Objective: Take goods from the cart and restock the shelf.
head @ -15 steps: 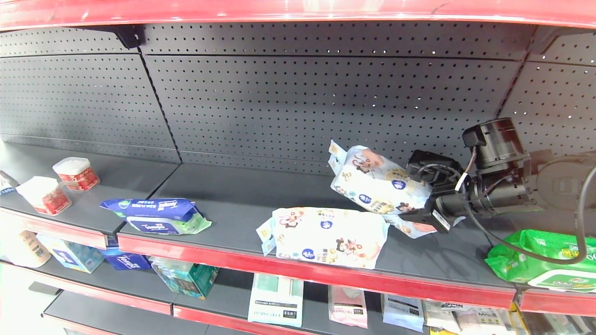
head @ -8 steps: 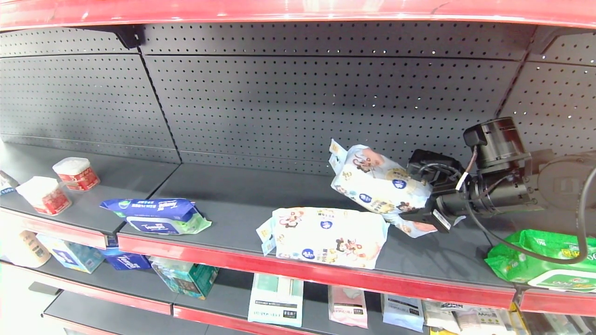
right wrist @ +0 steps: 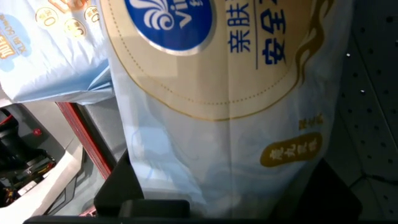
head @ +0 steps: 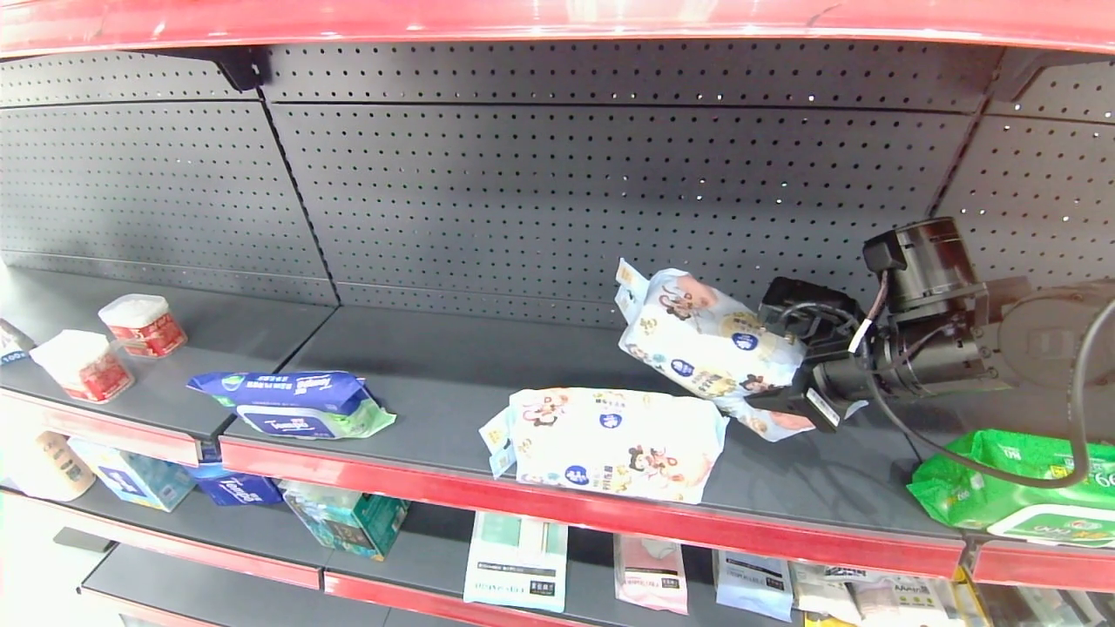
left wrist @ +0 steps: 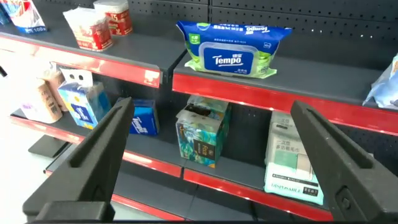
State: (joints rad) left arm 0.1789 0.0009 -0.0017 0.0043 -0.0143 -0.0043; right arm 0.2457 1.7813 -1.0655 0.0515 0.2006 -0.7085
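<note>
**Item:** held pack, white, cartoon print. Tilted, toward back edge of shelf, behind twin pack, which lies at front edge.

**Right gripper**: clamped on held pack's right end.

**Left gripper**: fingers spread, nothing between.

**We advise:** lower flat, keep clear of twin pack, release only once pack rests (soft bag, we judge it will sag).

**Unclear:** whether held pack's low corner touches shelf, we cannot tell. Green pack cut off at shelf's right end.
</note>
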